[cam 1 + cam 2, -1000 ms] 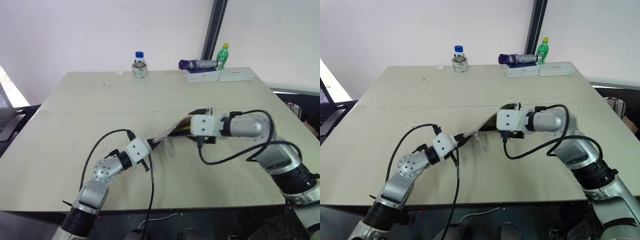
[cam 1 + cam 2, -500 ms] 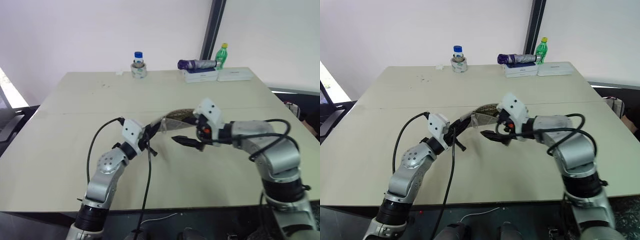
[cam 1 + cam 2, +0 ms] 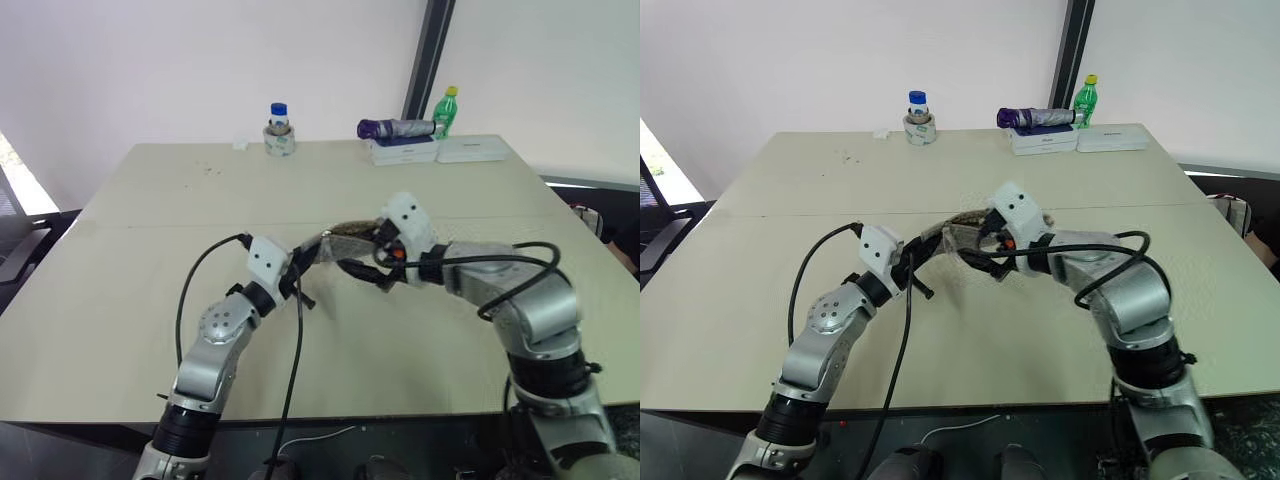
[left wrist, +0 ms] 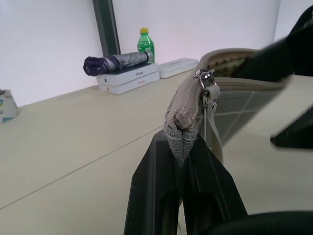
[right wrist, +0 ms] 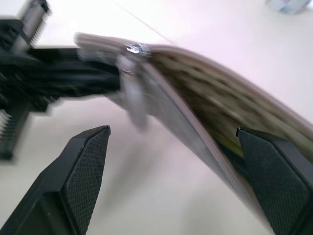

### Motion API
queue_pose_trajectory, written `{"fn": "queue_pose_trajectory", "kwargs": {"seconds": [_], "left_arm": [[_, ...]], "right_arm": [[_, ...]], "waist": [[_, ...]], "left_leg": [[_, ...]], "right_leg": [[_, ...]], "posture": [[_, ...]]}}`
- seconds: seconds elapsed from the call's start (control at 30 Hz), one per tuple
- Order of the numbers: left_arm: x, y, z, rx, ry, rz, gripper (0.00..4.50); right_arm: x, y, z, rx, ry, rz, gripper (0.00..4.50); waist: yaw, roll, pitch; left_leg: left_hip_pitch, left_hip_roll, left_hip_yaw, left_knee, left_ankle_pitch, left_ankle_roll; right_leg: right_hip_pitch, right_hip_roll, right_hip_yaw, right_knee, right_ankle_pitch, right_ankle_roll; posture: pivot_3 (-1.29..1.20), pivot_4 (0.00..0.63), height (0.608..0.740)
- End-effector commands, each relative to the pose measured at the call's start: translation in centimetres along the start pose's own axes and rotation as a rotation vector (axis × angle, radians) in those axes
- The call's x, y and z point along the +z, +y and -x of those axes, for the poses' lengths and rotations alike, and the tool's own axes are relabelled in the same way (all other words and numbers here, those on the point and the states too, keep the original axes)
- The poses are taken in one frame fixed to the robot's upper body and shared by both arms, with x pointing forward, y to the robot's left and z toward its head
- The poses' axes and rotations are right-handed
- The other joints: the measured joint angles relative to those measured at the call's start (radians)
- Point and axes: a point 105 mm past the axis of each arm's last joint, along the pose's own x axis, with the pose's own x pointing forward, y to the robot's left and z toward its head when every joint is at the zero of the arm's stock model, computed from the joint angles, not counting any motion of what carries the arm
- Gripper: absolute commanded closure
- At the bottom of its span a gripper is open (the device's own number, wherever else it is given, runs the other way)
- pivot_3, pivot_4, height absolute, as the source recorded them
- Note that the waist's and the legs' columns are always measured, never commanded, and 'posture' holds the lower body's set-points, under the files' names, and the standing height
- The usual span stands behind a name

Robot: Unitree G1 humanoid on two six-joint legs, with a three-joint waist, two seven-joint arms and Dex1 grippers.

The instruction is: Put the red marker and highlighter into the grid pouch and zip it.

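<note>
The grid pouch (image 4: 230, 105) is held up in the air over the middle of the table (image 3: 150, 250), between the two arms. Its top edge is open, and you can see the dark inside in the right wrist view. A bit of yellow shows deep inside the pouch in that view. It may be the highlighter, but I cannot tell for sure. I cannot see the red marker, so it may be inside too. No pens lie on the table.

The left gripper (image 4: 182, 142) is pinched tight on the left corner of the pouch. The little metal zipper pull (image 4: 205, 78) sits right by that corner, just above the fingers.

The right gripper (image 5: 171, 142) is spread wide and holds nothing. Its two black fingers stand on each side of the pouch edge, near the zipper pull but not touching it.

So I think the filling is done and the zipping step is starting. Next, the right gripper should move to the zipper pull, close on it, and slide it along the top edge toward the right end. The left gripper must hold its corner firmly so the pouch stays stretched. The pull is tiny and it dangles, so it could be easy to miss.

Far away, at the back of the table, stand a small bottle with a blue cap (image 3: 279, 113), a folded purple umbrella (image 3: 396, 128) on white boxes (image 3: 403, 150), and a green bottle (image 3: 446, 110).
</note>
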Motion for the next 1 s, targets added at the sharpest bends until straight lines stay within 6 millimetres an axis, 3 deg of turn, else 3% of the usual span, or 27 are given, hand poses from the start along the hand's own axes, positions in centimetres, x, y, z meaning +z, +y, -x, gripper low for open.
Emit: {"fn": "queue_pose_trajectory", "kwargs": {"seconds": [0.03, 0.17, 0.33, 0.43, 0.73, 1.0], "left_arm": [[0.6, 0.1, 0.1, 0.002, -0.026, -0.042, 4.50], [0.3, 0.5, 0.0, 0.029, -0.015, -0.002, 4.50], [0.9, 0.6, -0.5, 0.065, -0.051, 0.089, 4.50], [1.1, 0.6, -0.6, 0.081, -0.061, 0.118, 4.50], [1.8, 0.4, -0.6, 0.070, -0.087, 0.112, 4.50], [1.9, 0.0, -0.7, 0.057, -0.088, 0.090, 4.50]], "right_arm": [[2.4, 0.4, 1.6, 0.042, -0.095, 0.137, 0.21], [3.5, 0.7, 3.2, 0.103, -0.152, 0.169, 0.21], [1.3, 3.1, 1.9, 0.185, -0.098, 0.043, 0.21], [1.0, 3.9, 0.9, 0.178, -0.115, -0.049, 0.21], [0.4, 2.3, -2.2, 0.014, -0.126, -0.205, 0.21], [1.2, 2.6, -3.6, 0.025, -0.185, -0.292, 0.21]], "waist": [[-0.001, 0.000, 0.000], [0.000, 0.000, 0.000], [0.002, 0.000, 0.000], [0.000, 0.000, 0.000], [0.000, 0.000, 0.000], [-0.003, 0.000, 0.000]], "left_leg": [[0.000, 0.000, 0.000, 0.000, 0.000, 0.000], [0.000, 0.000, 0.000, 0.000, 0.000, 0.000], [0.000, 0.000, 0.000, 0.000, -0.003, 0.005], [0.000, 0.000, 0.000, 0.000, -0.003, 0.005], [0.000, 0.000, 0.000, 0.000, 0.000, 0.000], [0.000, 0.000, 0.000, 0.000, 0.000, 0.000]], "right_leg": [[0.000, 0.000, 0.000, 0.000, 0.000, 0.000], [0.000, 0.000, 0.000, 0.000, 0.000, 0.000], [0.000, 0.000, 0.000, 0.000, 0.000, 0.000], [0.000, 0.000, 0.000, 0.000, 0.000, 0.000], [0.000, 0.000, 0.000, 0.000, 0.000, 0.000], [-0.001, 0.000, 0.000, 0.000, 0.000, 0.000]], "posture": [[0.00, 0.150, 0.740], [0.00, 0.150, 0.740], [0.00, 0.150, 0.740], [0.00, 0.150, 0.740], [0.00, 0.150, 0.740], [0.00, 0.150, 0.740]]}}
